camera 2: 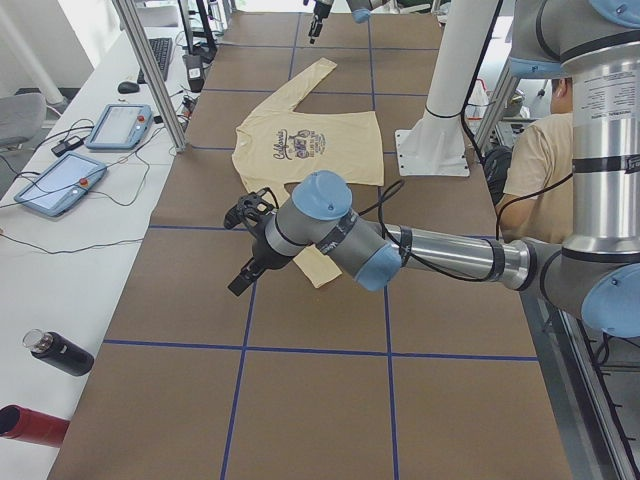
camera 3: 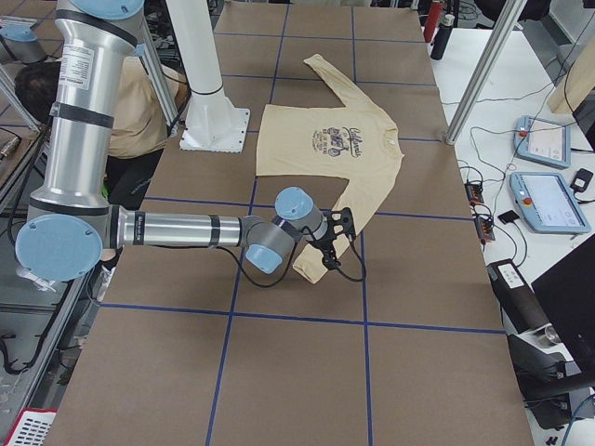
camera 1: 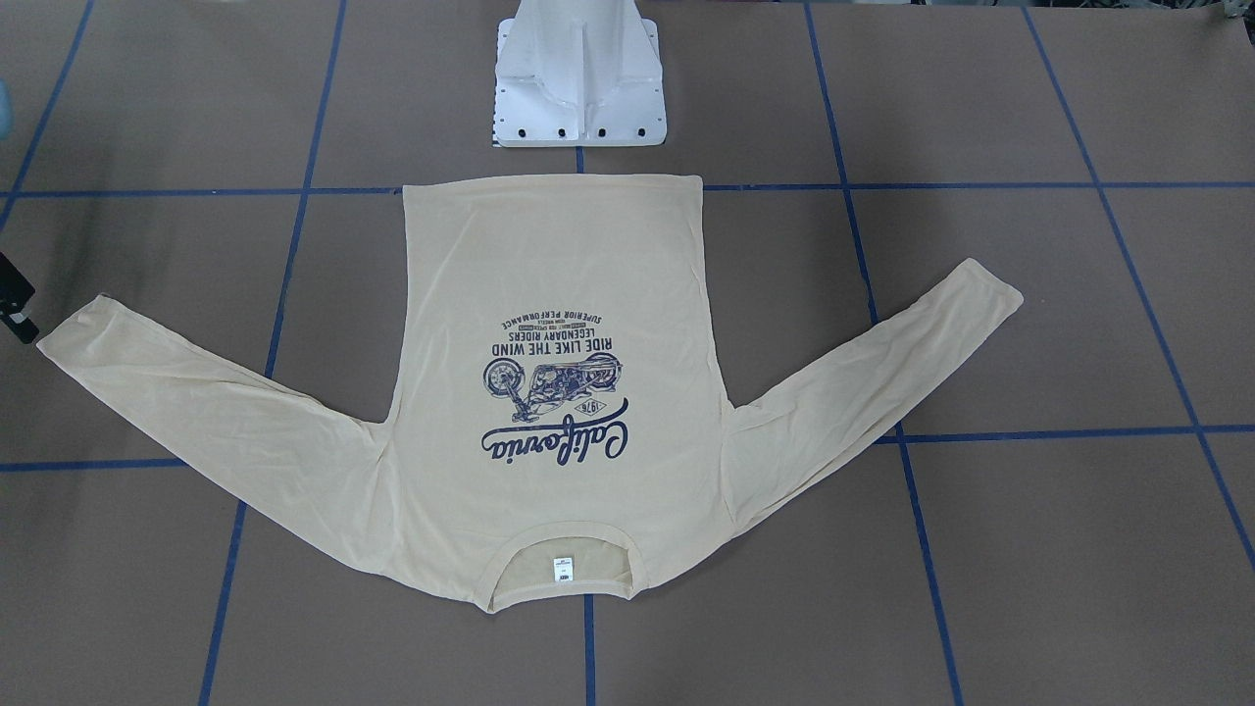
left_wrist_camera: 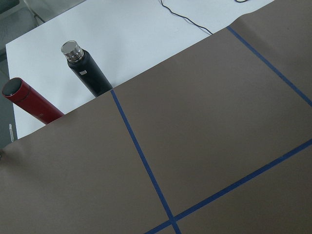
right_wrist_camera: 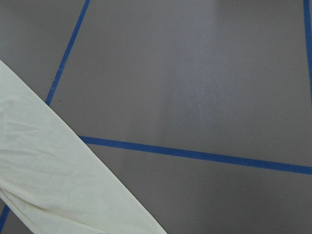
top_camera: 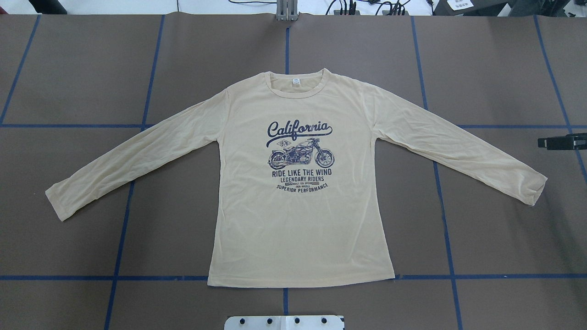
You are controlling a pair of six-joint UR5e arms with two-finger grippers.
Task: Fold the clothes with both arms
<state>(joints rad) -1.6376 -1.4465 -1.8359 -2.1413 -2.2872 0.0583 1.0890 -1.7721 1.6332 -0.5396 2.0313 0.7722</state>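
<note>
The clothes are one pale cream-yellow long-sleeved T-shirt (top_camera: 298, 215) lying flat, print side up, with both sleeves spread and the neck (top_camera: 297, 85) toward the far edge. A black part of my right gripper (top_camera: 545, 142) pokes in at the table's right side, just beyond the right cuff (top_camera: 534, 188), and it also shows as my right gripper (camera 1: 18, 309). I cannot tell whether it is open or shut. My left gripper (camera 2: 243, 278) hangs above the table past the left cuff and shows only in the exterior left view, so I cannot tell its state. The sleeve (right_wrist_camera: 58, 185) fills the lower left corner.
The white pedestal base (camera 1: 578, 88) stands by the shirt's hem. A red bottle (left_wrist_camera: 29, 102) and a black bottle (left_wrist_camera: 87, 73) stand on the white bench past the table's left end. Teach pendants (camera 2: 120, 125) lie on a side bench. A person (camera 2: 535, 170) sits behind the robot.
</note>
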